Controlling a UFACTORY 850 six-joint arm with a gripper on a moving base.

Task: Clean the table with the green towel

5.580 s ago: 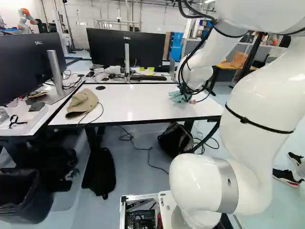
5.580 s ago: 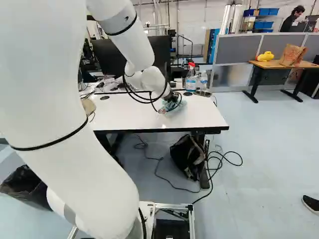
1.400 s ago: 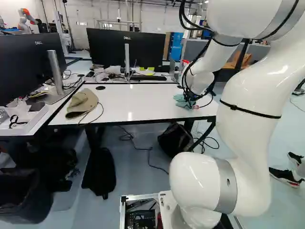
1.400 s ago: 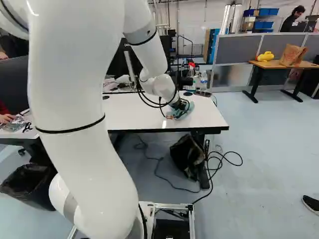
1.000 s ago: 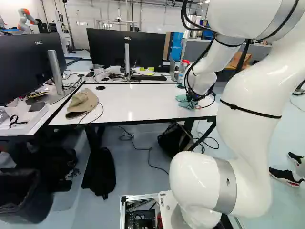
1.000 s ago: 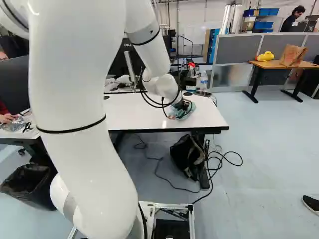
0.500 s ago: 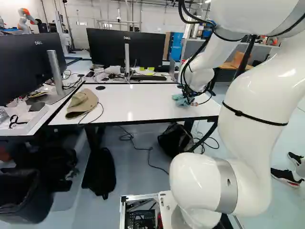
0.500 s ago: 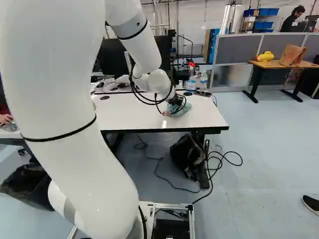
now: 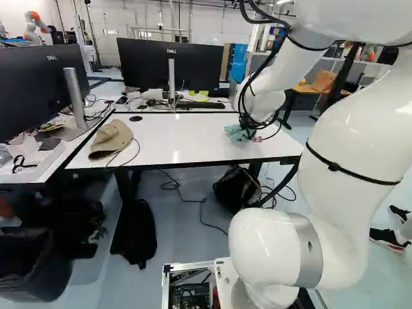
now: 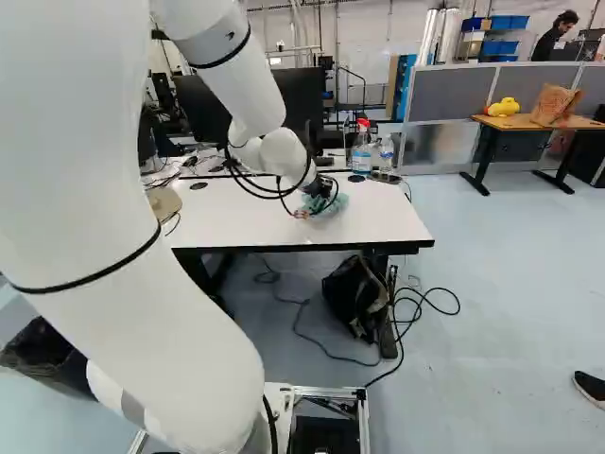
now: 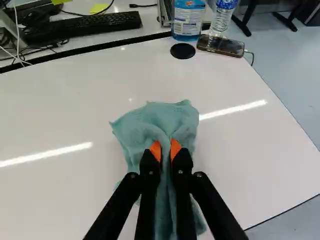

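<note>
In the left base view my gripper is low over the right part of the white table, partly hidden by the arm's cables. The green towel lies bunched around it on the tabletop. The wrist view shows the gripper shut on the towel: a fold is pinched between the orange pads, and cloth spreads ahead of the fingers and beneath them. In the right base view the towel shows beside the fingers, near the table's middle.
A tan hat with a cord lies on the table's left part. Beyond the fingers stand a spray bottle and a water bottle, with a phone next to them. Monitors stand behind. Another robot is far back.
Over the last second the arm has swung to the left across the table, and the gripped towel has slid along with it. The base has not moved; the hat lies as before.
</note>
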